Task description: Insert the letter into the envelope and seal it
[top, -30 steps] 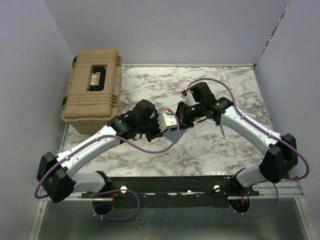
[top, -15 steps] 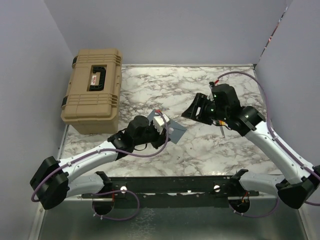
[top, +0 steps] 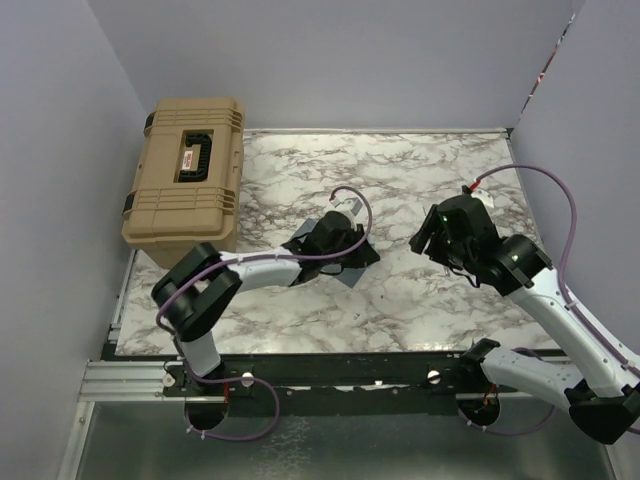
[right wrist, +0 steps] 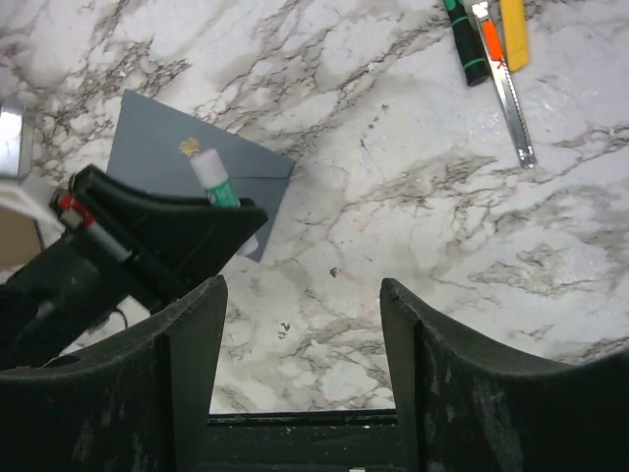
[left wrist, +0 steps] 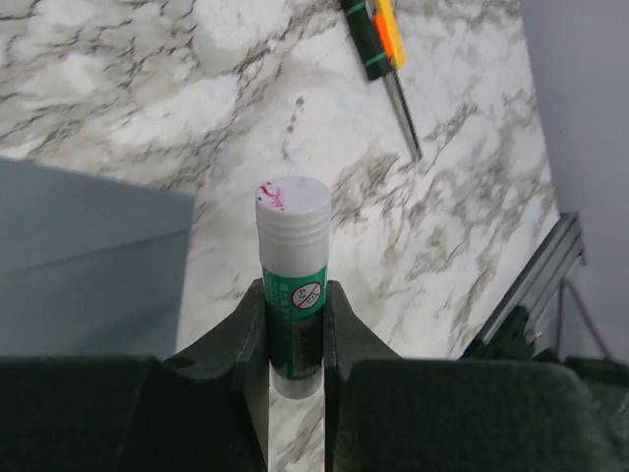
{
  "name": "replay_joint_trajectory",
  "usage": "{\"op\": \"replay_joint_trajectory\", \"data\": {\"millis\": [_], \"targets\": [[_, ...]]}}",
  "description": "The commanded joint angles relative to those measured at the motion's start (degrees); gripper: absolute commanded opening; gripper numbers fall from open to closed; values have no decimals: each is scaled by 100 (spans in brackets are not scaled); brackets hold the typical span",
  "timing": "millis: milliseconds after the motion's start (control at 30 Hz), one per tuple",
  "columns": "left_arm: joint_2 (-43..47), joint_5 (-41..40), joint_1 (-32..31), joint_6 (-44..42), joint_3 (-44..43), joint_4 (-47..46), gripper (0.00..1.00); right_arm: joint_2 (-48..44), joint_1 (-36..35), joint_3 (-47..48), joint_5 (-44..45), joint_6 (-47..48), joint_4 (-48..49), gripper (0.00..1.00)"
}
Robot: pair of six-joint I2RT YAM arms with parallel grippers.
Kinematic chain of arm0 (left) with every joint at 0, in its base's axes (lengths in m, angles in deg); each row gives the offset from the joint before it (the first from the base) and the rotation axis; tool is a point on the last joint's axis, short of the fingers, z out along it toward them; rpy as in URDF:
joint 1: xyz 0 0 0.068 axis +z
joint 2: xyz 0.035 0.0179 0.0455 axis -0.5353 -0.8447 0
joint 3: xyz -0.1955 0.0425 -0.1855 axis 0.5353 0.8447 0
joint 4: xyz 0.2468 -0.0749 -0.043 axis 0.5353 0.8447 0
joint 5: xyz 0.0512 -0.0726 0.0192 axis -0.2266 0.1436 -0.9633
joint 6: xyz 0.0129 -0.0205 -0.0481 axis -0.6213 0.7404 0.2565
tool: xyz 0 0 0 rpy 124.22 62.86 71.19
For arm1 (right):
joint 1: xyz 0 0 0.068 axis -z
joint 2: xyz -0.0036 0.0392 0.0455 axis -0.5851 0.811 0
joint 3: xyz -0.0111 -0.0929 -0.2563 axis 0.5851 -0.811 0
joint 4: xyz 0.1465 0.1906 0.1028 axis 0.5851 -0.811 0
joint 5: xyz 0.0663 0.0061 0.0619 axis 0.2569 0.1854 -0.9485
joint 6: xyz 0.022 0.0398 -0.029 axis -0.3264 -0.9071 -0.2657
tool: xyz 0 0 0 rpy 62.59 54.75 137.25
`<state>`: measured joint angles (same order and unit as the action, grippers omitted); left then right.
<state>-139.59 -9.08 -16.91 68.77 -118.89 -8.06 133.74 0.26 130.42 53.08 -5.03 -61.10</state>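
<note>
The slate-grey envelope (right wrist: 172, 152) lies flat on the marble, and its edge shows under the left arm's tip (top: 358, 266) and at the left of the left wrist view (left wrist: 88, 265). My left gripper (left wrist: 295, 300) is shut on a green-and-white glue stick (left wrist: 292, 241), uncapped, with pink marks on its tip. It hovers over the envelope's right part (top: 343, 232). My right gripper (right wrist: 300, 290) stands open and empty, off to the right of the envelope (top: 428, 233). The letter is out of view.
A big tan hard case (top: 187, 178) stands at the table's far left. A box cutter and pens (right wrist: 491, 49) lie on the marble to the right of the envelope, also seen in the left wrist view (left wrist: 381, 44). Purple walls close in three sides.
The two grippers were together at the table's middle. The right gripper has opened and drawn back to the right. The left arm has swung over the envelope, still holding the glue stick.
</note>
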Motion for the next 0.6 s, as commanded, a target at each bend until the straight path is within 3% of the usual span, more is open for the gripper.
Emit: {"op": "replay_joint_trajectory", "data": {"millis": [0,200,367,567], "targets": [[-996,41,-93,1387,-940,-367,9,-408,17,-142,472,-418,-415,66],[-2249,132,-259,1705,-2079,51,13,-778,17,-229,416,-647,-682,66],[-2687,-223,-346,1660,-2512,487,19,-992,13,-212,354,-588,-854,66],[-2683,-734,-419,1630,-2605,669,50,-1285,16,-390,-44,-321,-869,67]]}}
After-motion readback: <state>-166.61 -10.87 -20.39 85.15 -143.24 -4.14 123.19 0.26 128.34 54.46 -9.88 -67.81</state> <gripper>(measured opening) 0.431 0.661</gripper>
